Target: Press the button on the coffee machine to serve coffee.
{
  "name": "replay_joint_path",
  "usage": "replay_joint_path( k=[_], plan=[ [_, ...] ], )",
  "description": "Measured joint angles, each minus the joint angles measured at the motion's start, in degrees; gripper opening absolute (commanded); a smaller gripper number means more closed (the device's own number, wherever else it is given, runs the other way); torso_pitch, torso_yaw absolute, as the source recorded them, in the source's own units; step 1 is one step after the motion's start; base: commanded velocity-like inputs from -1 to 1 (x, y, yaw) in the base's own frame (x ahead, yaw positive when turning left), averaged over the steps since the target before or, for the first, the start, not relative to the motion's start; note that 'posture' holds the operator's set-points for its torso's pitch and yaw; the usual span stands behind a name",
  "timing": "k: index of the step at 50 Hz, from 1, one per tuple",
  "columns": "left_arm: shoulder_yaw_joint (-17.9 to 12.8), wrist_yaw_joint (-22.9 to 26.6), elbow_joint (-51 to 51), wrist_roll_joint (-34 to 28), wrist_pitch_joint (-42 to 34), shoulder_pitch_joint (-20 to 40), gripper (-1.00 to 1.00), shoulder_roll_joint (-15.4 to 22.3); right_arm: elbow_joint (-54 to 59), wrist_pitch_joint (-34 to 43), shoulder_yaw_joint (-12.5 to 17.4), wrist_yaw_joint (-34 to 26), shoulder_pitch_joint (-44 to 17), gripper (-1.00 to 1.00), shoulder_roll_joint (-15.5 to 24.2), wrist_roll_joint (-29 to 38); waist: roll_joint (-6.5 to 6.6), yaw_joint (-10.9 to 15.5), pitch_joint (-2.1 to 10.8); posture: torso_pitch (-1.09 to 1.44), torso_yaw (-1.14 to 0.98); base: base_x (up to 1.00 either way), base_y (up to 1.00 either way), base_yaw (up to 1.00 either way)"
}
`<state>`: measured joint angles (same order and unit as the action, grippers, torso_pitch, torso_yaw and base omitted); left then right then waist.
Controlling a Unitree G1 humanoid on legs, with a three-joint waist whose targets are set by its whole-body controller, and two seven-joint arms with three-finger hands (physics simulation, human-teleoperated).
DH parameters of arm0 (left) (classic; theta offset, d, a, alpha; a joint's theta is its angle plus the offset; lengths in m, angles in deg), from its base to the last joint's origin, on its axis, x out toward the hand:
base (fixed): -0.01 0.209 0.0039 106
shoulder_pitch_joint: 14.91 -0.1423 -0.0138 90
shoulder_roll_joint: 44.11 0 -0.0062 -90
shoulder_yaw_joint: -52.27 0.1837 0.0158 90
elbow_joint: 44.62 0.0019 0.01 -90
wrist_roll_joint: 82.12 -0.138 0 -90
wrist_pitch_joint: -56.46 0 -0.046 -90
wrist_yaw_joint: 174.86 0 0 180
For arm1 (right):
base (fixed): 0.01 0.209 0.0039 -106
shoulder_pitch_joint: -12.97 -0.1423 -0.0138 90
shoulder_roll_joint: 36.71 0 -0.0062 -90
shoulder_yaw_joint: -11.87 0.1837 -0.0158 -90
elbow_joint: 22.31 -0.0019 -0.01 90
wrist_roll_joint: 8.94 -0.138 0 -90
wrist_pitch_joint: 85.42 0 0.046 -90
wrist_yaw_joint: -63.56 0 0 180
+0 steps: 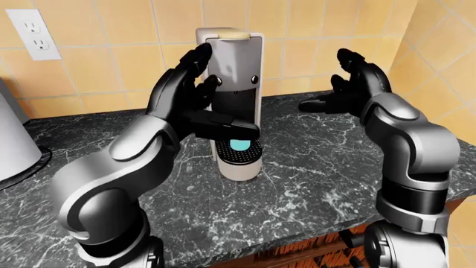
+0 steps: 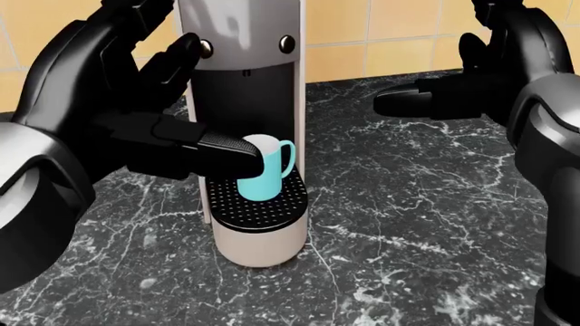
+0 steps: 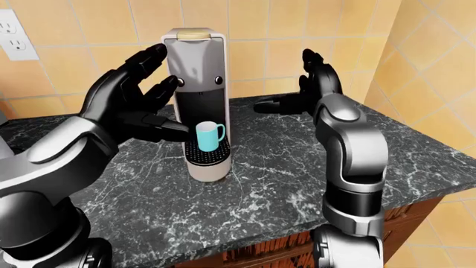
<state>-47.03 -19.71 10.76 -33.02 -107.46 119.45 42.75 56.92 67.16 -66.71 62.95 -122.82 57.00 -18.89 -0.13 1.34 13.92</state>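
Observation:
The white coffee machine (image 2: 245, 27) stands on the black marble counter (image 2: 417, 224). It has two round buttons, the left button (image 2: 207, 47) and the right button (image 2: 286, 44), above its dark bay. A cyan mug (image 2: 270, 173) sits on the perforated drip tray (image 2: 258, 210). My left hand (image 2: 177, 92) is open with fingers spread against the machine's left side. One fingertip (image 2: 185, 46) lies right beside the left button; I cannot tell whether it touches. Its thumb (image 2: 222, 155) crosses the mug's left side. My right hand (image 2: 453, 81) hovers open to the machine's right, holding nothing.
A tiled wall (image 1: 111, 61) with a power outlet (image 1: 33, 33) rises behind the counter. A white appliance (image 1: 11, 139) stands at the left of the left-eye view. A side wall (image 3: 424, 67) closes the right end. The counter's near edge (image 3: 297, 231) runs along the bottom.

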Motion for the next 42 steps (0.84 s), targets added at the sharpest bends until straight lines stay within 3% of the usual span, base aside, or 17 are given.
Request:
replay_joint_path(
  k=[10, 23, 42],
  plan=[
    [1.0, 0.0, -0.5, -0.4, 0.1, -0.7, 1.00, -0.6, -0.7, 0.2, 0.2, 0.1, 0.4, 1.00, -0.1, -0.2, -0.04, 0.0, 0.07, -0.35, 0.00, 0.00, 0.00, 0.00],
    [2.4, 4.8, 2.5, -5.5, 1.5, -1.1, 1.00, -1.0, 0.1, -0.1, 0.4, 0.0, -0.5, 1.00, 0.5, -0.4, -0.26, 0.1, 0.10, -0.35, 0.00, 0.00, 0.00, 0.00],
    [1.4, 7.6, 3.2, -9.8, 2.1, -0.5, 1.00, -1.8, 0.3, -0.6, 0.1, 0.4, 0.0, 1.00, 0.0, -0.6, -0.19, 0.1, -0.06, -0.35, 0.00, 0.00, 0.00, 0.00]
  ],
)
